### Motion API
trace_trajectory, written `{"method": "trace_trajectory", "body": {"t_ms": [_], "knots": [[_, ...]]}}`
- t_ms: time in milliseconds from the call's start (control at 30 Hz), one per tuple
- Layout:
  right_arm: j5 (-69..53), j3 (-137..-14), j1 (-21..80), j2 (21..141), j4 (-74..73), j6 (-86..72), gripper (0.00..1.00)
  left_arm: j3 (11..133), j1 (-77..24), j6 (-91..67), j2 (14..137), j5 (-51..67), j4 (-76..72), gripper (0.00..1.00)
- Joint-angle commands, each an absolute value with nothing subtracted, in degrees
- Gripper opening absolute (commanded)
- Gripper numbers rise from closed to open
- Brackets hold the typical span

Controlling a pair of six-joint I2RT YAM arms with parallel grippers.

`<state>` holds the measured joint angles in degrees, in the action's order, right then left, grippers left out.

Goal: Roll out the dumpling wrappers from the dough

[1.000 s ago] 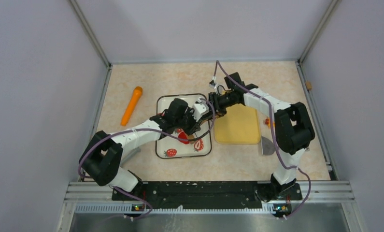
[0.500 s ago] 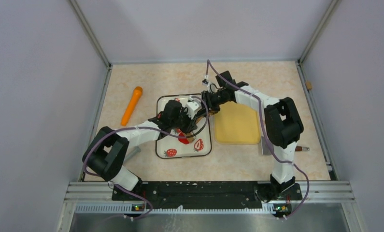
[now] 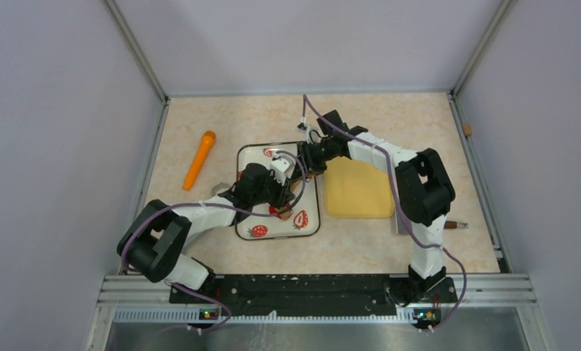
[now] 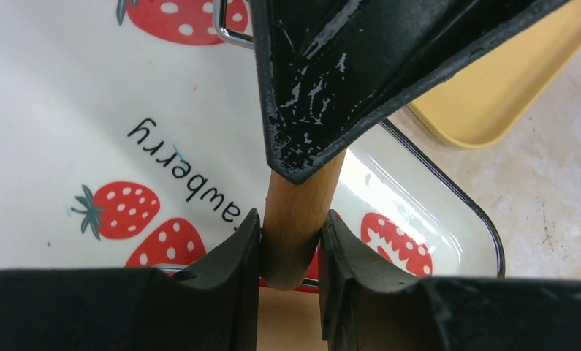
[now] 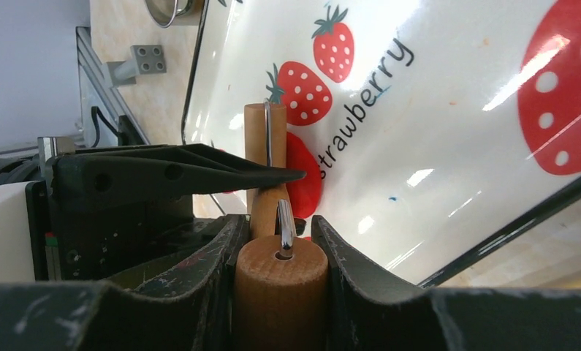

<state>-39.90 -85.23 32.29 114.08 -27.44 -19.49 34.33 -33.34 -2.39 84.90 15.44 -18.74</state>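
Observation:
A small wooden rolling pin (image 3: 299,175) hangs over the strawberry-print tray (image 3: 261,157). My left gripper (image 3: 290,185) is shut on the wooden handle (image 4: 294,219). My right gripper (image 3: 309,162) is shut on the roller at the other end (image 5: 280,285). The red dough (image 3: 276,210) lies flattened on the tray just beyond the roller (image 5: 265,146); it shows in the right wrist view (image 5: 305,179) and as a red sliver in the left wrist view (image 4: 313,272). No neat round wrappers are in view.
A yellow board (image 3: 359,189) lies right of the tray, with a grey scraper (image 3: 404,219) and a brown-handled tool (image 3: 454,225) beyond it. An orange carrot-shaped thing (image 3: 199,159) lies at the left. A metal ring cutter (image 5: 172,7) sits left of the tray.
Both grippers and the rolling pin have shifted slightly left across the tray. The right arm has stretched further left and the left arm has drawn back.

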Motion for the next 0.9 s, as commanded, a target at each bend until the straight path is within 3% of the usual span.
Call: {"method": "trace_trajectory", "body": {"t_ms": [0,567,867], "knots": [[-32.0,-83.9,34.7,116.3,-30.9,-15.1,0.00,30.9,-31.5,-13.0,83.3,7.6,-12.0,0.00],[-32.1,-82.9,38.5,118.1,-27.5,-15.9,0.00,32.5,-31.4,-22.6,77.5,2.4,5.2,0.00],[-42.5,-90.5,37.4,111.6,-29.3,-15.8,0.00,40.9,-31.7,-17.1,66.4,5.1,10.8,0.00]]}}
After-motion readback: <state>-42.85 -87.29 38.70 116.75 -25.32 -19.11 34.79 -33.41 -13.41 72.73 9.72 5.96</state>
